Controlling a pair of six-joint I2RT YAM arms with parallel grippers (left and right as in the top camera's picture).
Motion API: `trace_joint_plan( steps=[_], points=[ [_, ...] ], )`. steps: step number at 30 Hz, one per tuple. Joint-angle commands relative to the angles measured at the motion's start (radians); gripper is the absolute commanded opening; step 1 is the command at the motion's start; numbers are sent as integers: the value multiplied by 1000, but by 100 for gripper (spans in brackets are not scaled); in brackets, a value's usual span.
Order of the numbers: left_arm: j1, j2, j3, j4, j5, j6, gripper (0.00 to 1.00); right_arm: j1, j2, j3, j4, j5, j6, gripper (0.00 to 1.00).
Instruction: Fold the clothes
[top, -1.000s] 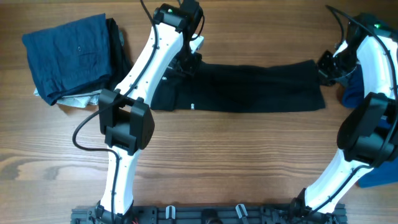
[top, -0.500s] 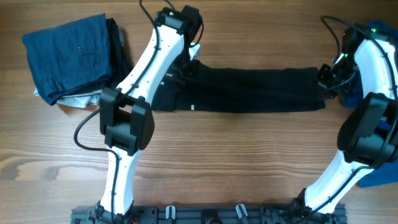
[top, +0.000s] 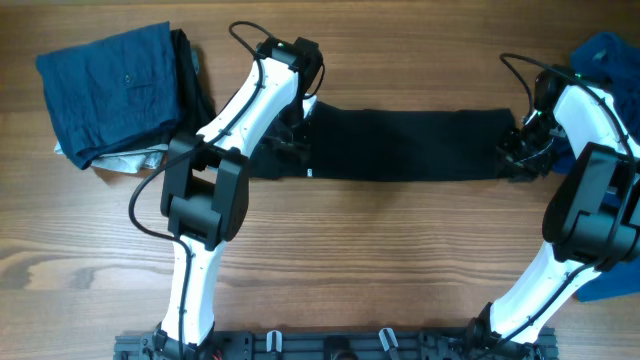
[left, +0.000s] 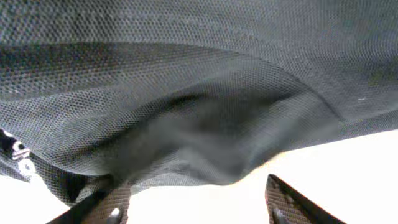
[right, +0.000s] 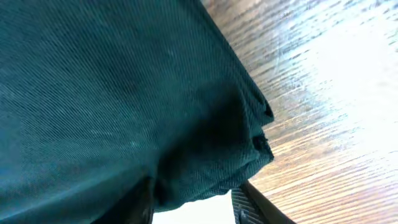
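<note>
A: Where's the black polo shirt (top: 400, 145)?
B: Folded into a long flat band toward the far edge of the table (top: 380, 260), midway across.
A: The grips?
B: Right gripper (right: 196, 202) opens over its bunched right end. Left gripper (left: 198, 202) sits at the left end; cloth hides its fingertips, so I cannot tell.

A robotics lab bench, not a home: a wood-grain table (top: 400, 250) seen from straight above, with two white-and-black machine arms, the left arm (top: 240, 110) and the right arm (top: 600, 130), rising from a black mounting rail (top: 330, 345) at 6 o'clock. Loose black cables (top: 140, 215) loop off them. The only goods are laundry: a black shirt (top: 400, 145) at the centre, a folded blue pile (top: 105, 90) at 10 o'clock
</note>
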Motion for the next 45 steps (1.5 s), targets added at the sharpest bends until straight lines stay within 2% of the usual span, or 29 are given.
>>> trace_joint_plan(
  steps=[1,4,5,7,8,9,10,11,12,13,16,26,29,33,38,45],
  points=[
    [11,-27,29,-8,-13,8,73,-6,-28,57,-16,13,-66,59],
    [34,-31,140,-33,-9,3,72,-6,-34,156,-61,-3,-82,61],
    [42,-34,202,-50,3,0,69,-4,-40,212,-88,-23,-109,63],
    [48,-35,277,-65,41,0,59,-4,-56,296,-138,-68,-150,64],
    [48,-37,295,-64,61,0,49,-4,-61,313,-149,-85,-167,64],
    [48,-37,306,-55,94,0,34,-3,-70,327,-159,-118,-190,60],
    [48,-37,306,-42,127,0,28,-3,-77,327,-159,-142,-200,50],
    [46,-32,306,-33,175,0,18,-3,-78,327,-161,-148,-198,35],
    [42,-26,299,-29,201,0,15,-3,-76,319,-159,-146,-199,19],
    [37,-18,285,-24,203,0,14,-3,-76,299,-140,-147,-199,4],
    [30,5,227,-4,203,0,11,-3,-75,225,-54,-148,-226,4],
    [81,40,-34,81,146,0,6,8,-73,-99,426,-205,-290,4],
    [93,40,-98,112,146,0,5,9,-73,-148,535,-342,-381,4],
    [95,40,-155,147,147,1,4,9,-73,-150,578,-347,-383,4],
    [95,-18,-149,154,147,0,4,12,-75,-116,569,-457,-433,4],
    [95,-180,-149,207,147,-39,4,29,-72,-114,548,-336,-504,4]
  ],
)
